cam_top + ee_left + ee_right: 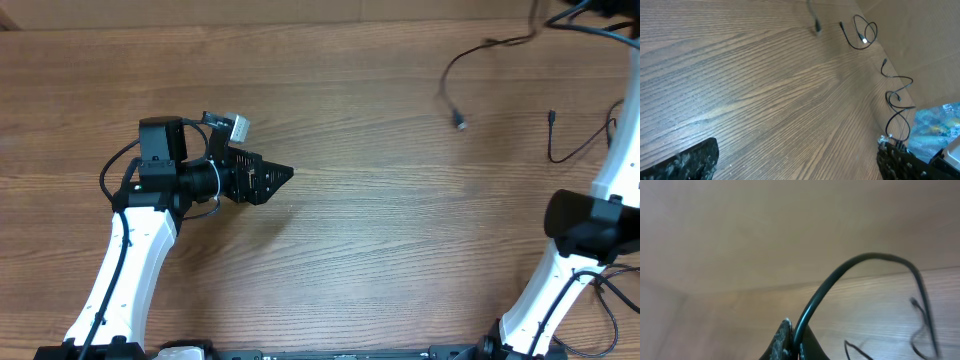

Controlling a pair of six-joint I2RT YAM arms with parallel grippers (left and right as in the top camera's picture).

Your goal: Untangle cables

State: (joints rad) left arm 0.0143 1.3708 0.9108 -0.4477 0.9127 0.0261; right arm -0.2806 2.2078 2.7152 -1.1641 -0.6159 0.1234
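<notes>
Evidently, a cable [840, 275] is pinched by the right gripper [792, 330] for pulling free; the left gripper [278, 174] is spread, empty.

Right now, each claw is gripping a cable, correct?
No. Only the right claw grips a cable; the left claw is open and holds nothing. The left wrist view shows bare table between its fingers.
</notes>
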